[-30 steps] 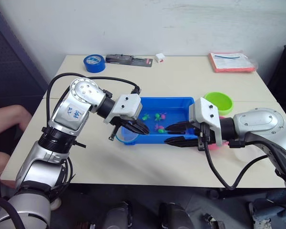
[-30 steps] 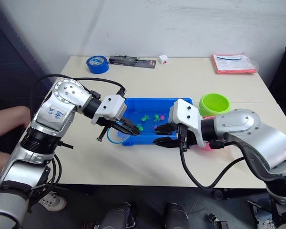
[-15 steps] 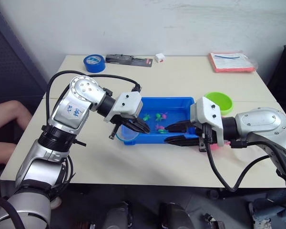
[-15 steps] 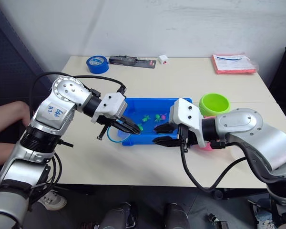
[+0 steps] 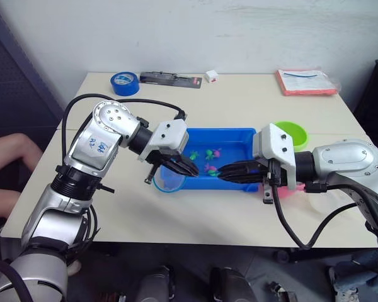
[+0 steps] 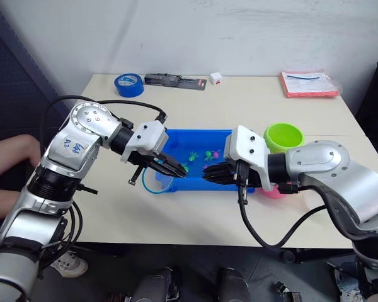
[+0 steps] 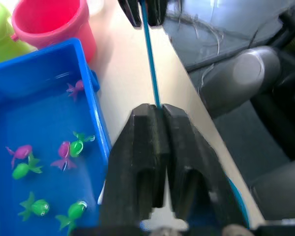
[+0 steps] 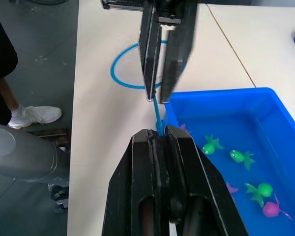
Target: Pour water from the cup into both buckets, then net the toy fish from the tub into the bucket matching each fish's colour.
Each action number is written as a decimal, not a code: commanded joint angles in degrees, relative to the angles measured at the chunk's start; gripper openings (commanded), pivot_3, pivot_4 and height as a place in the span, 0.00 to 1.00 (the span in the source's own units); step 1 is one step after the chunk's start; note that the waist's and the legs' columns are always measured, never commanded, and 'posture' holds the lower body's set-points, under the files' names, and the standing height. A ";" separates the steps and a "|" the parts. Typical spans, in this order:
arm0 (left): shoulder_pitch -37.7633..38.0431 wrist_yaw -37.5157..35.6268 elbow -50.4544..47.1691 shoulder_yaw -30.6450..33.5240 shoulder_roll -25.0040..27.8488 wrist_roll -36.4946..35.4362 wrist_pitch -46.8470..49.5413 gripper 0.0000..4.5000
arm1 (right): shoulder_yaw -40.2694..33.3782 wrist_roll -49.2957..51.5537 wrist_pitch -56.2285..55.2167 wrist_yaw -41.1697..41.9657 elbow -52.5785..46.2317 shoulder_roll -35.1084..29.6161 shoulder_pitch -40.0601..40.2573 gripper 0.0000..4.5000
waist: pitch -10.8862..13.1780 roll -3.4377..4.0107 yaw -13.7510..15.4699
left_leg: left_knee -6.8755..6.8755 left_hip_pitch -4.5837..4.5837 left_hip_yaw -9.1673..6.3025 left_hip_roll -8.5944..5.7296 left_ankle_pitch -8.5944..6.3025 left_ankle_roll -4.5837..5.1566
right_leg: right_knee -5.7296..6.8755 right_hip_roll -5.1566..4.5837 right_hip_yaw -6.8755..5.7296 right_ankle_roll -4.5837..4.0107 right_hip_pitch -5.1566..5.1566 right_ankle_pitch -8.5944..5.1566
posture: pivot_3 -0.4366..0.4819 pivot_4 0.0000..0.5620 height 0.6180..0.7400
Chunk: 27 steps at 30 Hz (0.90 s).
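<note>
1. Left gripper (image 5: 184, 167) pinching net (image 8: 132, 69) handle; hoop over table (image 5: 195, 217) just beside tub (image 5: 236, 134).
2. Right gripper (image 5: 224, 174) clamped on the same handle.
3. Toy fish (image 7: 69, 149) float in tub.

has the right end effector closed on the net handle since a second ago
Yes. The right end effector, open beside the tub before, is now shut on the net handle, which the left end effector also grips.

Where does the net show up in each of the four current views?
Left eye: net hoop off the tub's near left corner.
Right eye: same spot.
Left wrist: thin blue handle, beside the tub.
Right wrist: hoop and handle ahead.
Shared landmark: blue tub.
</note>
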 commanded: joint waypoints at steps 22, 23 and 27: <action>16.86 10.85 -7.35 10.87 5.45 -5.44 0.75 1.00 | 16.47 -55.74 -79.73 12.10 51.06 -8.13 -19.60 0.18 | 0.07 0.13 -0.50 | -0.06 0.19 0.32 0.00 -0.05 -0.31 | 0.08 0.09 0.15 0.39 0.00 0.19 | 0.48 0.27 1.00; 17.15 11.09 -7.71 10.78 5.49 -5.50 0.92 1.00 | 17.26 -57.27 -82.56 11.86 53.17 -7.91 -20.34 0.18 | 0.08 0.13 -0.48 | -0.03 0.20 0.32 0.02 0.01 -0.40 | 0.17 0.09 0.15 0.41 -0.03 0.20 | 0.48 0.27 1.00; 17.20 12.00 -9.05 10.66 5.24 -6.46 3.17 1.00 | 18.24 -58.64 -87.86 12.35 58.05 -6.64 -21.10 0.18 | 0.08 0.14 -0.51 | -0.02 0.25 0.27 0.07 0.03 -0.43 | 0.26 0.11 0.13 0.36 -0.02 0.17 | 0.48 0.27 1.00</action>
